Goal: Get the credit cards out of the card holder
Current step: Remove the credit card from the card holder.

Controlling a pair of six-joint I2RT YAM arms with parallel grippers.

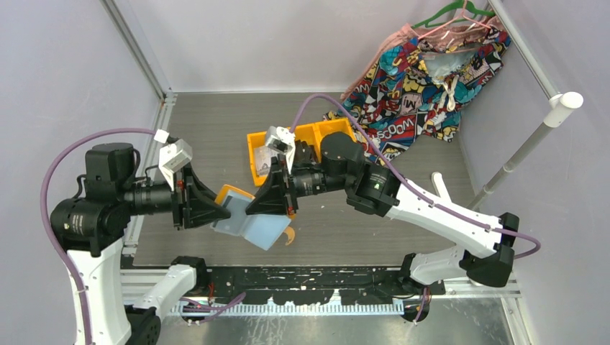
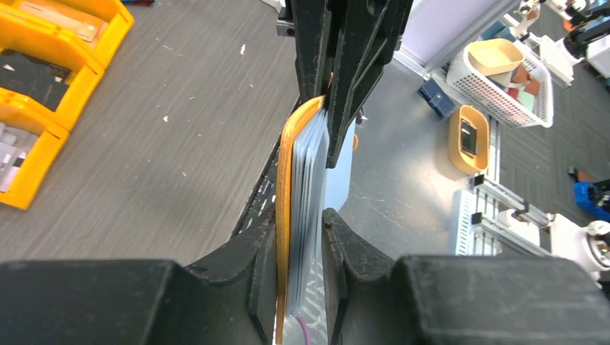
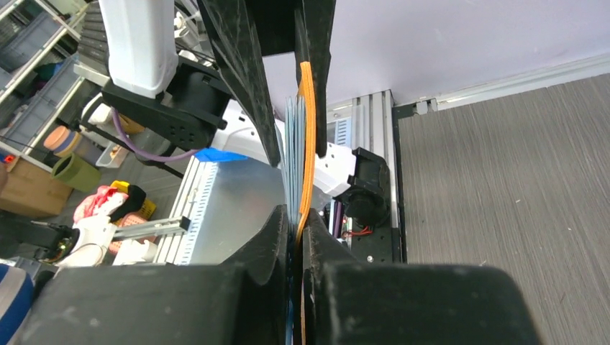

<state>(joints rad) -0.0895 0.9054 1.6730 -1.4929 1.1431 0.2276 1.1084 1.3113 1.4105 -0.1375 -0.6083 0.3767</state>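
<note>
Fingers of left gripper (image 2: 301, 224): nearly closed, loosely around one end of the flat orange book-like card holder with pale blue see-through pockets (image 2: 289, 180); orange cover and blue pages sit between the two pads.
Fingers of right gripper (image 3: 296, 224): also nearly closed, pinched on the opposite end of the same holder, orange cover against one pad.
Card holder place: off the table, between both grippers, above the near part of the grey wood-grain tabletop (image 1: 216, 129); near side of the bins.
Card holder pose: edge-on in both wrist views; in the top view the blue pages fan down toward the near edge.
Credit cards: cannot tell, pockets only seen from the edge.
Orange tab (image 1: 290, 237): sticks out by the lower right of the blue pages.
Yellow-orange plastic bin trays (image 1: 253, 154): just behind the right gripper.
Comic-print fabric (image 1: 410, 79): far right corner.
</note>
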